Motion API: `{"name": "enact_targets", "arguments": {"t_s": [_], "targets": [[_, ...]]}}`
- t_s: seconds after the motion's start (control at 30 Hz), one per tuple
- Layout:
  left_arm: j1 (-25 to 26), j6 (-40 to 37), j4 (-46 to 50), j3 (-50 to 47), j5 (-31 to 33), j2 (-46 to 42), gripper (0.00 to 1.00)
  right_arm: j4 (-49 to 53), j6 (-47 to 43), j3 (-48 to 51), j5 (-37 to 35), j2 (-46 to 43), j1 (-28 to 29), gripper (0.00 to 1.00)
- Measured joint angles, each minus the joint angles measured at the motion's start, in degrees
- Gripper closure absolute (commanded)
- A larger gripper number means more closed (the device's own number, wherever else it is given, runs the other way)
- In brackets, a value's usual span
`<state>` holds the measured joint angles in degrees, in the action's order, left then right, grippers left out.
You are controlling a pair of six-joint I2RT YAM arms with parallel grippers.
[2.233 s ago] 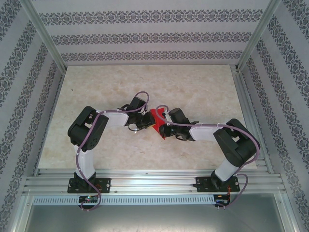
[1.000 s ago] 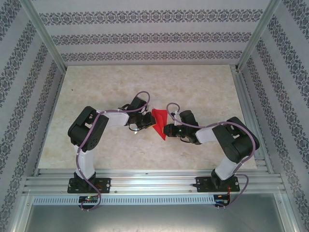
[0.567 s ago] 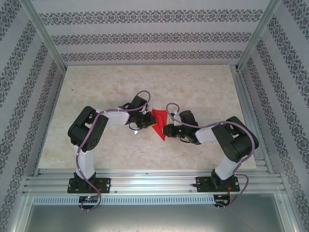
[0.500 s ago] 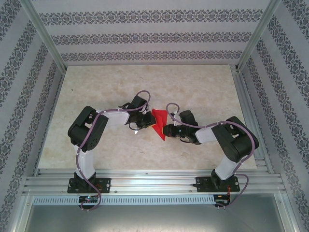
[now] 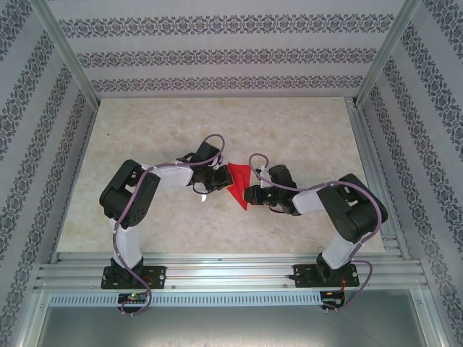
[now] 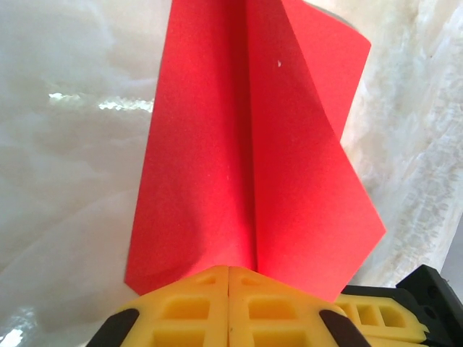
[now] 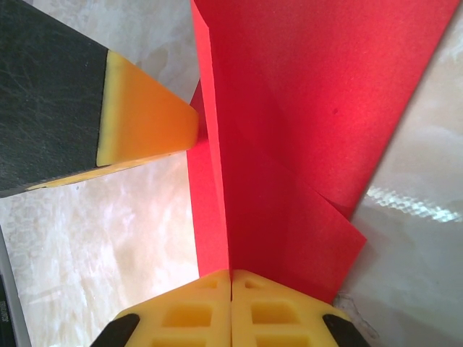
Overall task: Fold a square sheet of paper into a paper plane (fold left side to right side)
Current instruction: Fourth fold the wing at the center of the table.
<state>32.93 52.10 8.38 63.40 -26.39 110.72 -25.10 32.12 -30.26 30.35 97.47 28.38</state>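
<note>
The red sheet of paper, folded into a narrow pointed paper plane (image 5: pixel 237 185), is held between the two arms above the middle of the table. My left gripper (image 5: pixel 222 182) is shut on its left edge. In the left wrist view the yellow pads (image 6: pixel 202 303) are pinched on the centre crease of the plane (image 6: pixel 246 144). My right gripper (image 5: pixel 247 194) is shut on the plane from the right. In the right wrist view its jaws (image 7: pixel 231 275) clamp the fold of the plane (image 7: pixel 304 116), and a left gripper finger (image 7: pixel 145 119) touches the paper's far edge.
The marble-patterned tabletop (image 5: pixel 304 137) lies beneath. Aluminium rails (image 5: pixel 231 264) run along the near edge, with frame posts at the corners and patterned walls (image 5: pixel 217 54) on three sides. A right gripper finger (image 6: pixel 376 322) sits low at the right in the left wrist view.
My left gripper has closed fully onto the plane's edge. Earlier, the right arm drew back to the right, turning the paper. Since then both arms have hardly moved.
</note>
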Motion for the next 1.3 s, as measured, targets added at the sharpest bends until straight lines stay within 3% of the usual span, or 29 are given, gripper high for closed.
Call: {"name": "enact_targets", "arguments": {"t_s": [0.37,0.57,0.73,0.93,1.3], "targets": [[0.7,1.81,-3.17,1.92,-1.33,3.56,0.95,-0.02,0.24,0.0,0.02,0.0,0.0,0.91],[0.94,2.27,-3.63,1.92,-1.36,4.17,0.95,2.08,0.66,-0.87,0.39,-0.48,-0.02,0.77],[0.96,2.25,-3.63,1.86,-1.18,4.17,0.95,6.51,-0.28,-1.64,0.46,-6.23,-1.2,0.69],[0.96,2.23,-3.67,1.79,-1.18,4.15,0.95,11.87,-3.19,-3.5,-0.46,-11.45,-4.55,0.69],[0.96,2.19,-3.74,0.98,-1.18,3.56,0.9,16.48,-5.07,-3.61,-2.84,-7.32,-5.4,0.75]]}}
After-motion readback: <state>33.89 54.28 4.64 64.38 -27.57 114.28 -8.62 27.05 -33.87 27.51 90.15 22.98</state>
